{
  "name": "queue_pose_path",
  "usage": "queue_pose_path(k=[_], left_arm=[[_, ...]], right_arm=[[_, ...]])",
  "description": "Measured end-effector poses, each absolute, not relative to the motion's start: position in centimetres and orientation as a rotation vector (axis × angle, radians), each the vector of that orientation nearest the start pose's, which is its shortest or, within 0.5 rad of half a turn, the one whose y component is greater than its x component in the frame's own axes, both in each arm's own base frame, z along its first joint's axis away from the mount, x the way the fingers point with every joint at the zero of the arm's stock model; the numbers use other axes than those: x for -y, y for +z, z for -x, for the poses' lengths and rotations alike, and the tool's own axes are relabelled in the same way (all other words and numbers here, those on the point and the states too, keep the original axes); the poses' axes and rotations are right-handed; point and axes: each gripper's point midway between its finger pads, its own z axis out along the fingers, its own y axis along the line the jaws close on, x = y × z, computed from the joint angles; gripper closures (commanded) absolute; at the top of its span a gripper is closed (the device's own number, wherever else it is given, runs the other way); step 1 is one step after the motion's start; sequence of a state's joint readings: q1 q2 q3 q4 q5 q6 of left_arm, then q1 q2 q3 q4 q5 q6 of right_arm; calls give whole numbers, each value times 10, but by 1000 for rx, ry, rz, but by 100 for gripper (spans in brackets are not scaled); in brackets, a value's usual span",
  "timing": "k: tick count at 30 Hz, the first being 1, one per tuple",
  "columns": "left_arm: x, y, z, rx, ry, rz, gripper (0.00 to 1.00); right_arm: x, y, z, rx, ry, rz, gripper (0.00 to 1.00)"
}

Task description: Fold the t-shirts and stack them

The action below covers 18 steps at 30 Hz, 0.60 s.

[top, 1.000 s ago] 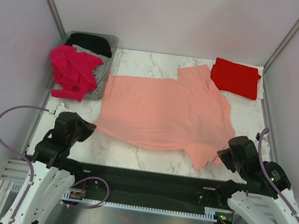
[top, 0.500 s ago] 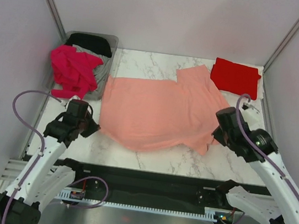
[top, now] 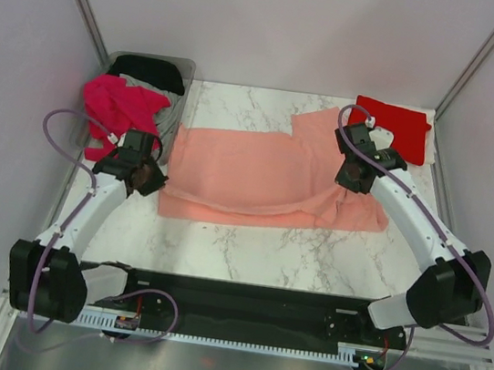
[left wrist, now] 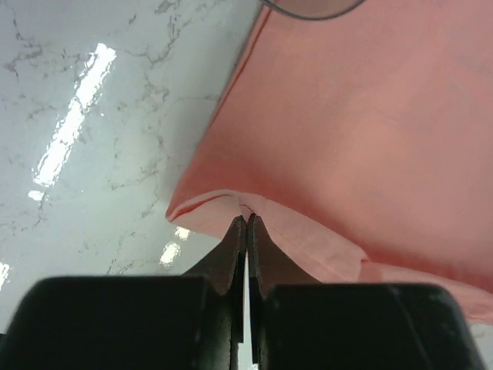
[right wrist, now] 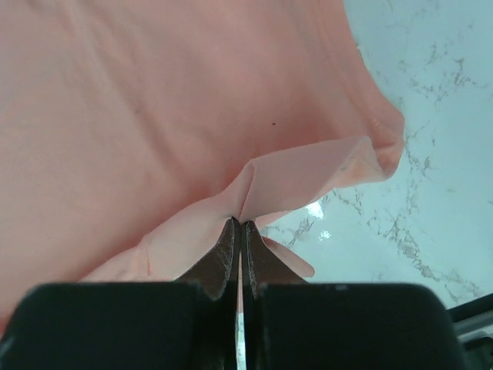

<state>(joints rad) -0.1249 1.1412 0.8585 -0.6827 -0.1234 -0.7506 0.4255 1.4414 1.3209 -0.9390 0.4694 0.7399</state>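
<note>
The salmon pink t-shirt [top: 258,173] lies across the middle of the marble table, only a strip along its near edge lifted and turned back. My left gripper [top: 149,176] is shut on the shirt's left edge [left wrist: 231,204]. On the right side my right gripper [top: 351,178] is shut on a pinch of the same cloth [right wrist: 254,193]. A folded bright red t-shirt [top: 390,127] rests at the back right corner. A magenta t-shirt [top: 122,108] and a black t-shirt [top: 150,70] sit in the bin at the back left.
The clear grey plastic bin [top: 186,71] stands at the back left corner, right behind my left gripper. Pale walls enclose the table on three sides. Bare marble [top: 265,252] shows in front of the pink shirt.
Both grippers moved away from the near edge toward the back, carrying the pink shirt's near edge over itself; the shirt now covers a shallower strip of table.
</note>
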Motion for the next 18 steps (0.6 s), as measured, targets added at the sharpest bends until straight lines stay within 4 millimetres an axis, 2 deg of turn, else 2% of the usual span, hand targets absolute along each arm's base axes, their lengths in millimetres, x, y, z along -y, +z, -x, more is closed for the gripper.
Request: queue_pose_path(k=[4,10,11,12,13,14,15,16,18], left_arm=[[30,108,-292,-2417,-154,845,98],[24,83,-310,-2495,-126,860,98],[25,78,-314,-2514,-124,859,98],[25,74,-318,-2534,-131,860,95],[26,70,-324,-2550,-136,857,70],[27,67,-330,-2570,-155,845,53],[27,65,-335,-2583,-174,837,37],[27,64,-342,-2590,-200,836,12],[24,65,-349,-2590,-240,845,2]], right_arm=[[-76,172,-345,-2418,-185,-533,100],[-81,169,-391,-2416,-204,-494,99],[-82,166,-399,-2420,-212,-491,90],[-83,163,-409,-2421,-218,-494,76],[-82,158,-419,-2430,-231,-497,33],[-81,153,-430,-2432,-240,-506,15],[-80,149,-442,-2436,-253,-510,7],[-77,144,-451,-2441,-262,-518,2],[-69,136,-466,-2449,-287,-533,2]])
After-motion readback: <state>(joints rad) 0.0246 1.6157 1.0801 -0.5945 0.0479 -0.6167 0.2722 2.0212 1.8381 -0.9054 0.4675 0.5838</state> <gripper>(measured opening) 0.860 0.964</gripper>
